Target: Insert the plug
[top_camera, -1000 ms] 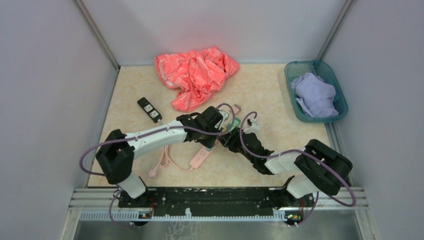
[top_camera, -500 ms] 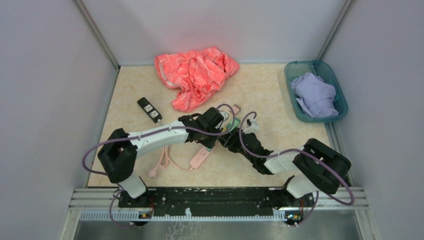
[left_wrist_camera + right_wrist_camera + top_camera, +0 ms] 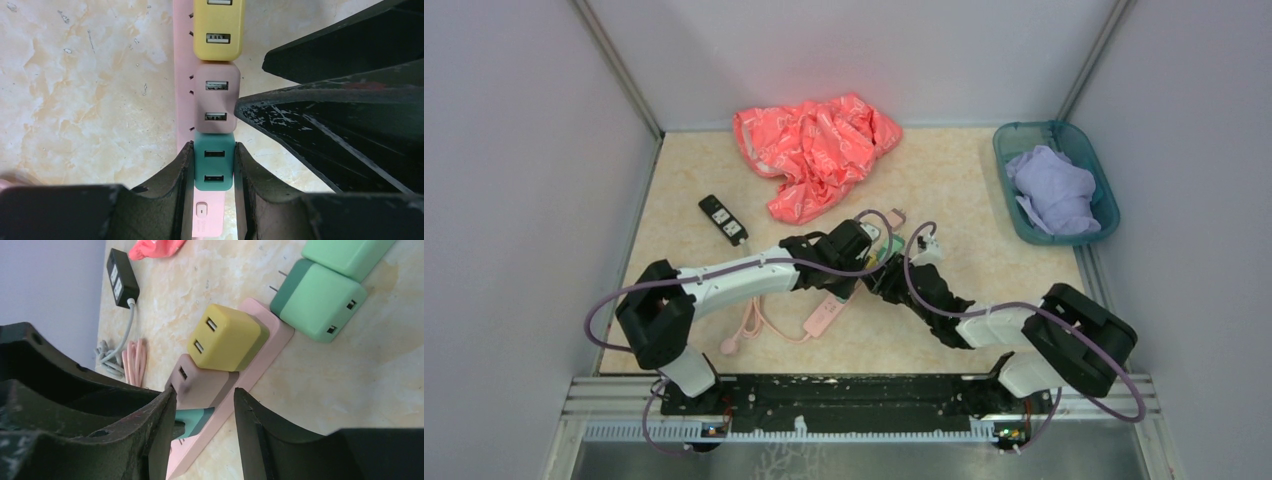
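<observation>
A pink power strip point(image 3: 184, 80) lies on the table; it also shows in the right wrist view point(image 3: 260, 347) and the top view point(image 3: 822, 318). A yellow plug point(image 3: 218, 30), a mauve plug point(image 3: 216, 97) and a teal plug point(image 3: 214, 161) sit in a row on it. My left gripper point(image 3: 213, 165) is shut on the teal plug, one finger on each side. My right gripper point(image 3: 204, 407) is open, its jaws both on one side of the strip next to the mauve plug and the left gripper's fingers. Two loose green plugs point(image 3: 320, 300) lie beyond the strip's end.
A black socket block point(image 3: 723, 219) with a cord lies at left, also in the right wrist view point(image 3: 121, 277). A crumpled red-pink cloth point(image 3: 812, 150) lies at the back. A teal bin point(image 3: 1102, 195) with a lilac cloth point(image 3: 1052, 190) stands at back right. Coiled pink cable point(image 3: 749, 325) lies near front.
Both grippers stay together over the strip. The right arm's elbow has shifted slightly to the right. The plugs and strip have not visibly moved.
</observation>
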Robot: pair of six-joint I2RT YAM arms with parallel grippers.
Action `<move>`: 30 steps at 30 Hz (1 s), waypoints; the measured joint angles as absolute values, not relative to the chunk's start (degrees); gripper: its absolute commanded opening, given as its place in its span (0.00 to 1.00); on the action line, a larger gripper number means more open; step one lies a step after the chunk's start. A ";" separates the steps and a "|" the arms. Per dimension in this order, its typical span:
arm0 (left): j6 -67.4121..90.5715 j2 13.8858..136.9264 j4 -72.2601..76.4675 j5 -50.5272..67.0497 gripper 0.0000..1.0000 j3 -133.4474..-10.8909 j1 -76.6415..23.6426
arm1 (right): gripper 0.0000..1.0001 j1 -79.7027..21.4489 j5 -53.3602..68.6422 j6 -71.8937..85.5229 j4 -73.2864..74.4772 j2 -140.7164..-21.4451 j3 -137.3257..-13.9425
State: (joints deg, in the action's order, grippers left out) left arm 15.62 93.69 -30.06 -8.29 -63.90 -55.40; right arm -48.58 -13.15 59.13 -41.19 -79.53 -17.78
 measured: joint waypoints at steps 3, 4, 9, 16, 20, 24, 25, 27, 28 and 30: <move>15.92 93.45 -30.24 -8.58 0.48 -63.94 -55.42 | 0.51 -48.58 -13.82 57.58 -39.57 -76.79 -17.76; 16.36 93.36 -30.30 -8.67 0.55 -63.94 -55.42 | 0.52 -48.58 -14.09 56.93 -39.09 -75.64 -17.72; 17.91 92.64 -32.34 -8.32 0.73 -63.79 -55.81 | 0.56 -48.58 -15.94 53.98 -36.27 -70.02 -17.61; 19.73 84.14 -31.53 -8.38 0.83 -62.30 -55.90 | 0.62 -48.58 -18.94 49.84 -30.22 -62.17 -16.47; 21.15 79.35 -30.37 -8.80 0.87 -57.39 -55.88 | 0.66 -48.56 -21.04 47.33 -25.23 -58.41 -16.10; 22.83 78.50 -30.02 -8.99 0.88 -51.88 -55.88 | 0.70 -48.45 -23.07 45.36 -21.10 -54.83 -15.79; 23.24 78.50 -29.95 -8.99 0.88 -50.65 -55.88 | 0.71 -48.40 -23.40 44.95 -20.05 -54.08 -15.73; 24.03 78.50 -29.80 -8.99 0.88 -48.38 -55.88 | 0.72 -48.23 -24.38 43.99 -18.00 -52.45 -15.73; 24.43 78.50 -29.61 -8.99 0.88 -47.51 -55.88 | 0.73 -48.18 -24.95 43.46 -17.15 -51.75 -15.73; 24.99 78.54 -28.97 -8.97 0.87 -46.15 -55.88 | 0.74 -48.18 -25.96 42.54 -15.75 -50.74 -15.73</move>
State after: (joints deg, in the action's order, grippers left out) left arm 24.99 78.54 -28.97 -8.97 -46.15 -55.88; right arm -48.18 -25.96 42.54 -15.75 -50.74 -15.73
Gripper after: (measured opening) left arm 0.881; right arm 0.722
